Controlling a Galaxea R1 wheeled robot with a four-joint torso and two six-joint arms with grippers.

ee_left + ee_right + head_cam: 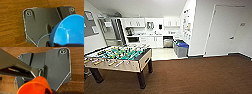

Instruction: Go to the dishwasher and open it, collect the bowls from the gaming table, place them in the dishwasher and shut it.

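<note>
The dishwasher (168, 42) sits under the white kitchen counter at the far end of the room; its front reads dark above and steel below. A bright blue bowl (70, 31) hangs close before the left wrist camera, above the brown floor, with my left gripper (60, 45) shut on its rim. An orange bowl (36, 85) hangs the same way in the right wrist view, and my right gripper (55, 91) is shut on its edge. The gaming table is in view at the left.
A table-football table (119, 58) stands at the left on brown carpet (196, 75). Grey bins with a blue lid (182, 48) stand beside the white wall corner next to the kitchen's pale floor. A white door (224, 30) is at the right and a fridge (111, 31) at the far left.
</note>
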